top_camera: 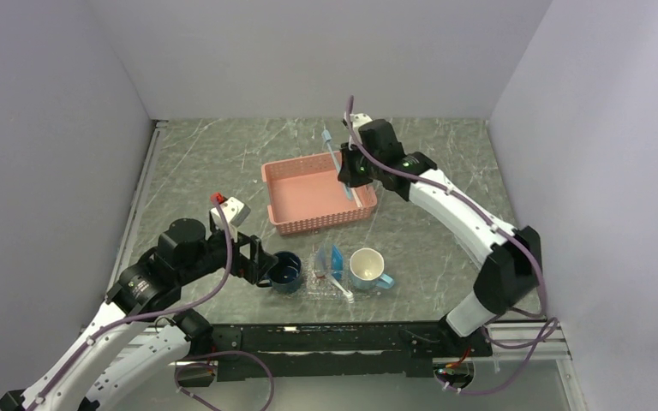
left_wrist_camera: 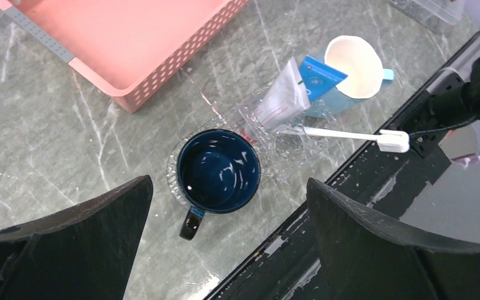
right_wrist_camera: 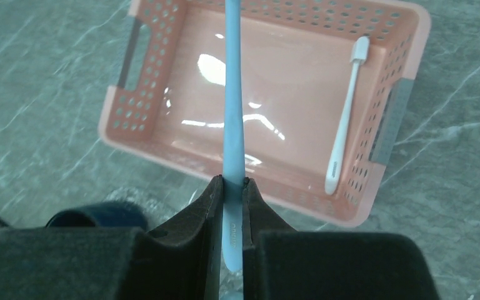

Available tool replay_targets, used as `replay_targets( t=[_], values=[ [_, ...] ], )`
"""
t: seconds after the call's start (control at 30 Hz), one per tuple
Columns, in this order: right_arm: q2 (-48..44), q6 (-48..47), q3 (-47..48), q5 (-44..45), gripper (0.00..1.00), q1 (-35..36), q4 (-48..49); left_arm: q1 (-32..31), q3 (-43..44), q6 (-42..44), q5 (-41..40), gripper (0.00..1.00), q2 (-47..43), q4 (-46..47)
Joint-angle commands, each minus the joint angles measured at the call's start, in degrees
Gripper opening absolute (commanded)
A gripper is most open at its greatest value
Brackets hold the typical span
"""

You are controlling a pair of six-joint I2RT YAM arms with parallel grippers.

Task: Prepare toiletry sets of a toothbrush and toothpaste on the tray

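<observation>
Worktop [top_camera: 206,163] is looking like smooth grey marble-pattern stone or laminate, giving off a faint sheen. Basket [right_wrist_camera: 162,81] is showing pink perforated plastic, its floor glaring glossy. Blue brush [right_wrist_camera: 232,112] is looking like smooth satin plastic; white brush [right_wrist_camera: 345,119] is reading as matt plastic. Tray [left_wrist_camera: 275,156] is glittering, clear textured plastic. Dark mug [left_wrist_camera: 219,170] is shining like glazed ceramic. White tube [left_wrist_camera: 282,100] and blue tube [left_wrist_camera: 319,78] are looking like smooth soft plastic. Jaws are looking matt black.

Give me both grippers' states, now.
Left gripper: open, holding nothing.
Right gripper: shut on the light-blue toothbrush, above the pink basket.
</observation>
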Motion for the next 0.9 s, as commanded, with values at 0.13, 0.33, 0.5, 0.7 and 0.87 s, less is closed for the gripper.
replay_targets(
  t=[0.13,0.33,0.5,0.7,0.87],
  values=[
    [-14.6,-3.9,-8.4,-17.1,0.00,0.4,-2.0,0.2,0.0,2.5,10.1,0.99,-2.0,4.4],
    [-24.5,-3.6,-16.1,-29.2,0.00,0.6,-1.7,0.3,-0.4,2.8,14.0,0.99,-4.4,6.6],
    [-31.8,-2.3,-23.4,-39.1,0.00,1.5,1.3,0.3,-0.3,1.9,22.4,0.99,-4.1,8.5],
    [-38.8,-1.4,-30.0,-47.0,0.00,4.5,3.5,0.3,2.7,2.0,29.9,0.99,-2.8,5.9],
    [-42.0,0.5,-34.4,-45.9,0.00,11.8,5.6,0.2,4.9,1.0,35.1,0.99,-2.8,4.9]
  ],
)
